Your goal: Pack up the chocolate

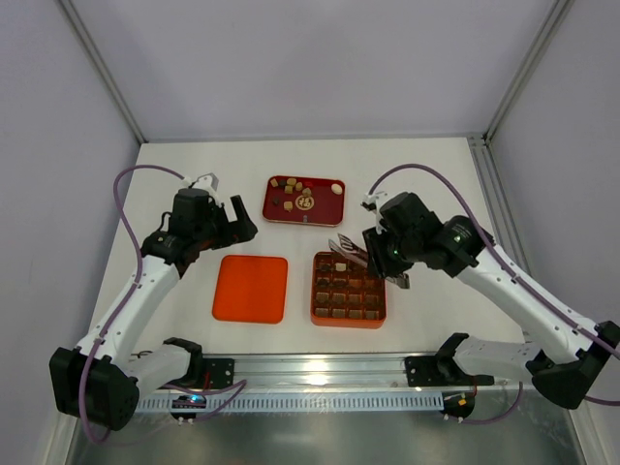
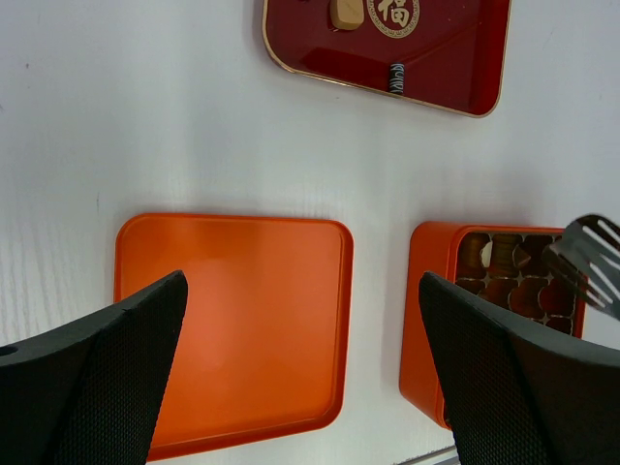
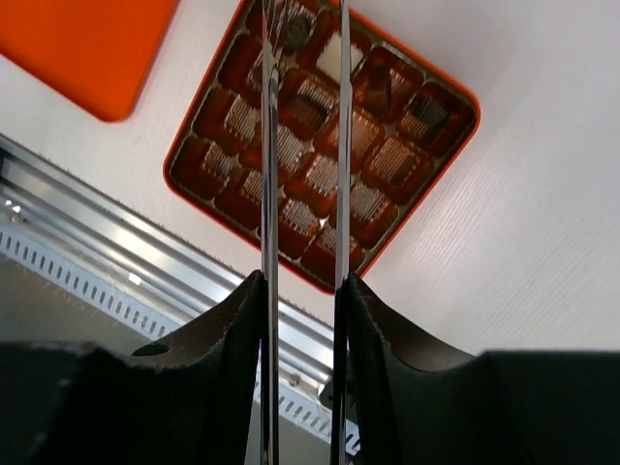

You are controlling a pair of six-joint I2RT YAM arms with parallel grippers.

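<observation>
Loose chocolate pieces (image 1: 298,190), tan and dark, lie in a red tray (image 1: 329,215) at the back. The orange gridded box (image 1: 350,289) holds several chocolate pieces (image 3: 320,174) in its cells, among them a cream-white piece (image 3: 332,58). My right gripper (image 1: 385,256) is shut on thin metal tweezers (image 3: 267,194), whose tips hang over the box's far row beside a dark round piece (image 3: 295,31); I cannot tell whether they grip it. My left gripper (image 1: 239,221) is open and empty, above the flat orange lid (image 2: 232,329).
The lid (image 1: 251,288) lies left of the box, with a strip of bare table between them. The red tray also shows in the left wrist view (image 2: 475,68). An aluminium rail (image 1: 320,370) runs along the near edge.
</observation>
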